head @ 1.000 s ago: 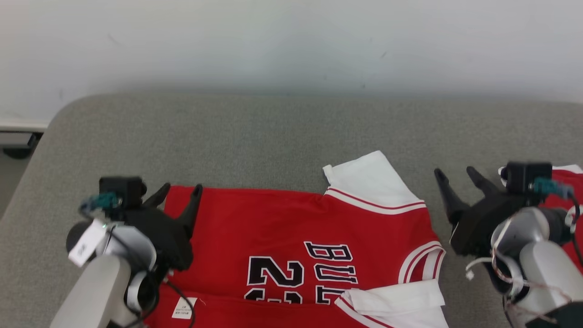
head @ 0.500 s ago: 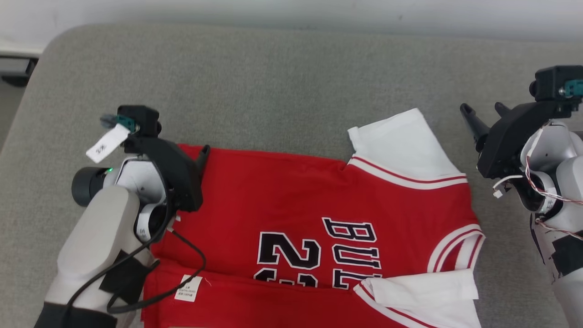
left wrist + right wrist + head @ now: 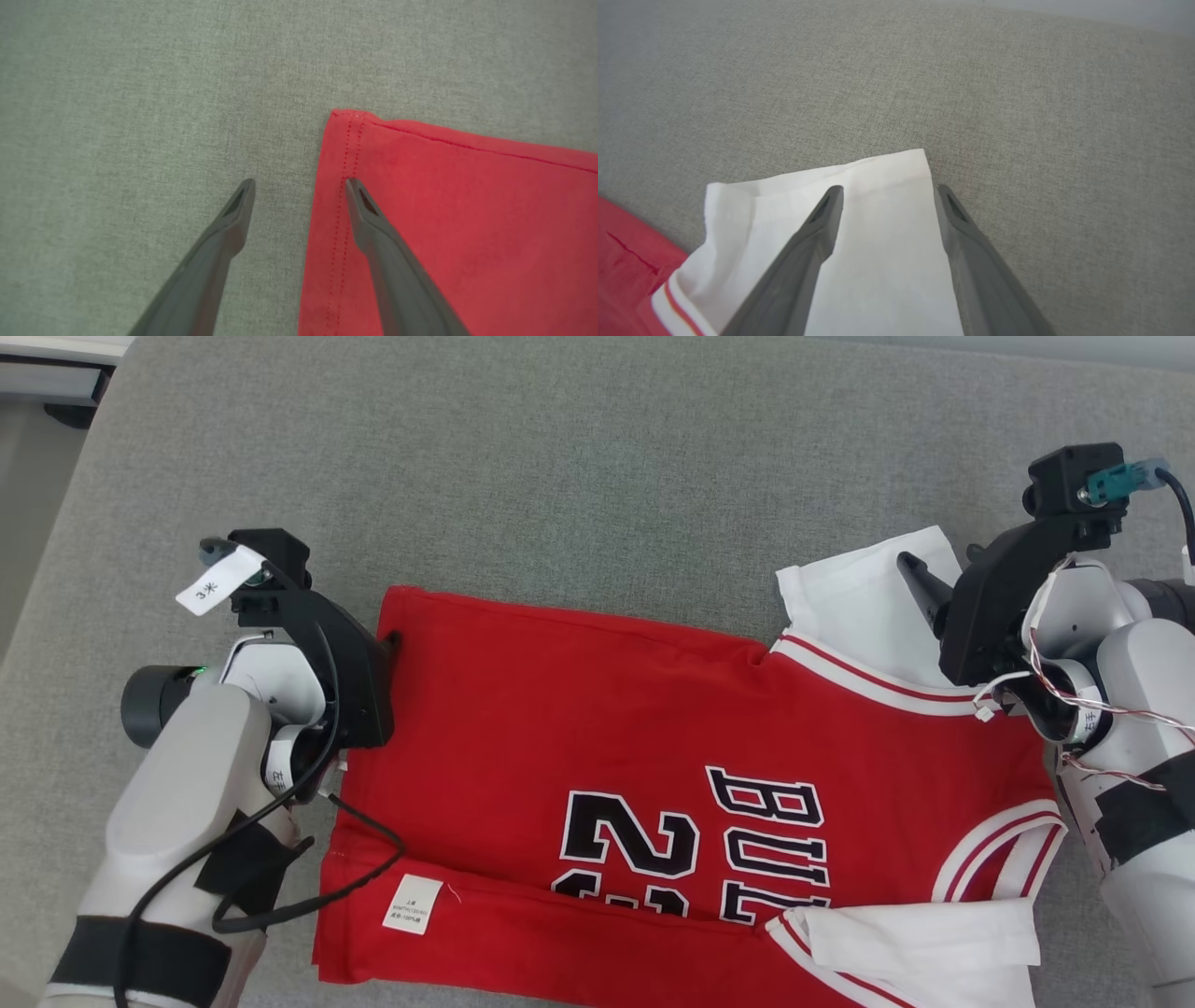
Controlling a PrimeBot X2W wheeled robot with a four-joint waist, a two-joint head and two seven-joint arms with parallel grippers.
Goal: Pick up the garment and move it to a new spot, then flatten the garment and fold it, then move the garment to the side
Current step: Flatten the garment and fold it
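Jersey (image 3: 607, 728), red with white sleeves, lies on the grey cushion (image 3: 597, 448) with its near side folded over its front. In the head view the folded-over side covers part of the print, so you can read the black number and letters only partly. The left gripper (image 3: 299, 184) is at the far hem corner of the jersey with its jaws apart. In the left wrist view one finger is over the stitched red hem and the other over bare cushion just beside the edge. You cannot tell from these pictures whether the tips touch the cloth. In the head view the wrist body hides most of this gripper, and only one dark tip shows at the jersey's edge. The right gripper (image 3: 885, 189) is at the far white sleeve (image 3: 882, 252), jaws also apart. One finger is over the sleeve and the other at the sleeve's outer edge, and contact is again not clear. A small care label (image 3: 412, 903) lies on the red cloth near the hem, its print too small to read. A black cable (image 3: 364, 877) from the left arm crosses the jersey beside it.
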